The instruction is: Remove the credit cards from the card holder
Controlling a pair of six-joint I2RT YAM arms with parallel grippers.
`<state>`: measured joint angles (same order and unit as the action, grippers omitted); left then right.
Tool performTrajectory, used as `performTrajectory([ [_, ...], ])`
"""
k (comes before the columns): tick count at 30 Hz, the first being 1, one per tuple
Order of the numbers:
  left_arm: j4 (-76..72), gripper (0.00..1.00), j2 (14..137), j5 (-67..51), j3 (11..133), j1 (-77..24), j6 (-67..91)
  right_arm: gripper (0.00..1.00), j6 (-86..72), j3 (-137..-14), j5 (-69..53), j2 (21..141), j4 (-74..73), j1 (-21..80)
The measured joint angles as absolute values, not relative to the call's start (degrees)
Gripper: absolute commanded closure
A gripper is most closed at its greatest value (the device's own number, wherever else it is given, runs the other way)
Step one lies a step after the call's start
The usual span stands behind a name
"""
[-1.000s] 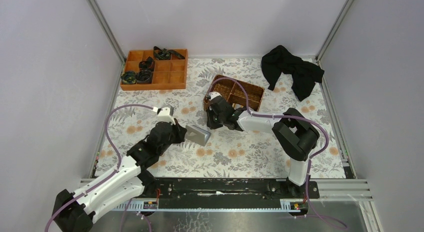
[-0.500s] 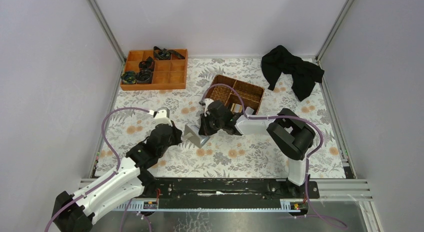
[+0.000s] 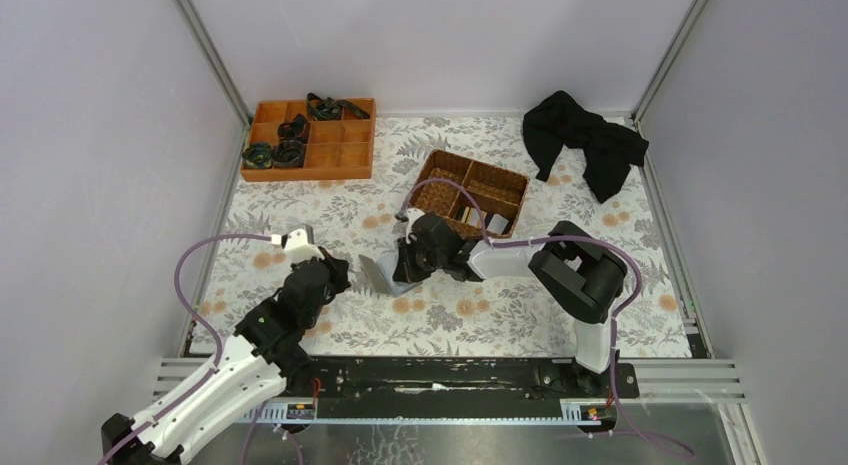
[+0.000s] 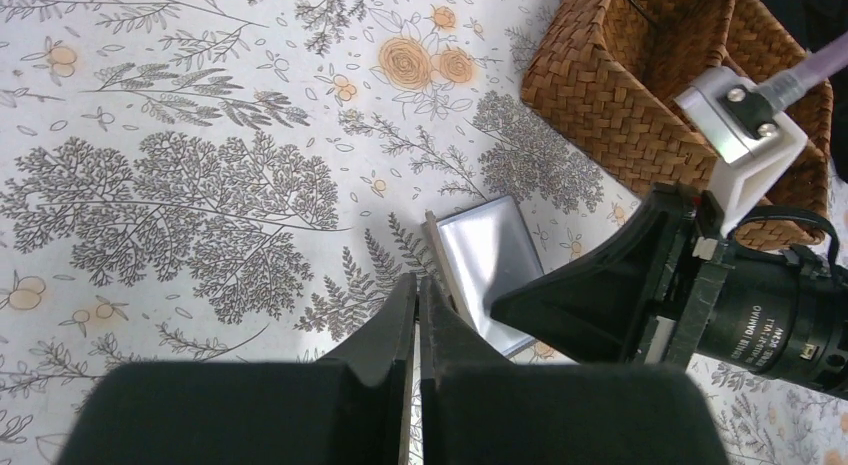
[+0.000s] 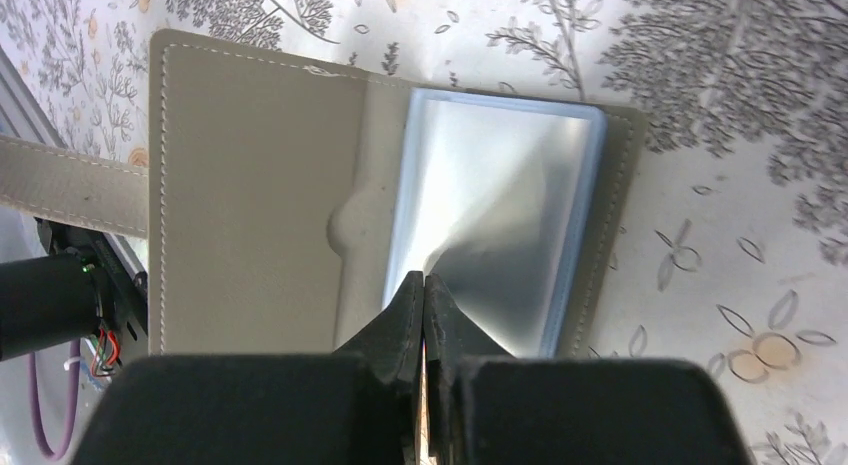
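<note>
The card holder (image 3: 378, 275) lies open on the floral cloth between the two arms. Its khaki inner panel (image 5: 250, 185) is on the left and a silvery, blue-rimmed panel (image 5: 500, 215) on the right. My left gripper (image 4: 417, 280) (image 3: 347, 275) is shut, with its tips at the holder's near-left edge (image 4: 434, 250), where the flap runs in. My right gripper (image 5: 425, 278) (image 3: 402, 268) is shut, and its tips press on the silvery panel with nothing visible between them. Two small flat credit cards (image 3: 495, 223) show in the basket's near compartment.
The brown wicker basket (image 3: 443, 193) (image 4: 600, 95) stands just behind the right gripper. An orange divided tray (image 3: 350, 155) with black items sits at the back left. A black cloth (image 3: 585, 140) lies at the back right. Grey walls close in both sides.
The left arm shifted slightly to the left at the same height. The right gripper swung from the basket over to the holder and shut.
</note>
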<state>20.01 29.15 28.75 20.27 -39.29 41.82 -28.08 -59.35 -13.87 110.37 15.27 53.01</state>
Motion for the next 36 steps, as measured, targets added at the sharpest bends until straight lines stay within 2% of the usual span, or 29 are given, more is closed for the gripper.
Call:
performTrajectory([
  [11, 22.9, 1.0, 31.3, 32.0, 20.2, -39.3, 44.5, 1.0, -31.0, -53.3, -9.9, 105.5, 16.0, 51.6],
  [12, 23.2, 0.97, 31.7, 32.4, 20.3, -39.4, 44.8, 1.0, -31.1, -52.8, -9.5, 105.1, 16.0, 51.6],
  [14, 24.4, 0.88, 32.3, 33.5, 20.6, -39.4, 45.8, 1.0, -31.4, -51.8, -9.0, 104.4, 16.1, 51.6],
  [18, 27.4, 0.28, 32.1, 36.9, 21.4, -39.3, 48.4, 1.0, -31.8, -50.8, -8.5, 103.8, 16.8, 51.6],
  [21, 29.9, 0.15, 30.6, 40.5, 22.1, -39.3, 51.0, 1.0, -31.8, -50.9, -8.5, 103.8, 16.9, 51.5],
  [24, 31.2, 0.09, 28.3, 42.5, 22.8, -39.3, 51.9, 1.0, -31.8, -51.2, -8.6, 103.9, 16.4, 51.5],
  [30, 27.0, 0.12, 25.4, 42.2, 24.1, -39.3, 47.9, 1.0, -31.7, -51.8, -8.6, 104.1, 15.6, 51.5],
  [36, 17.3, 0.15, 36.3, 36.2, 26.5, -40.2, 42.1, 1.0, -31.7, -52.4, -8.7, 104.4, 14.7, 51.5],
])
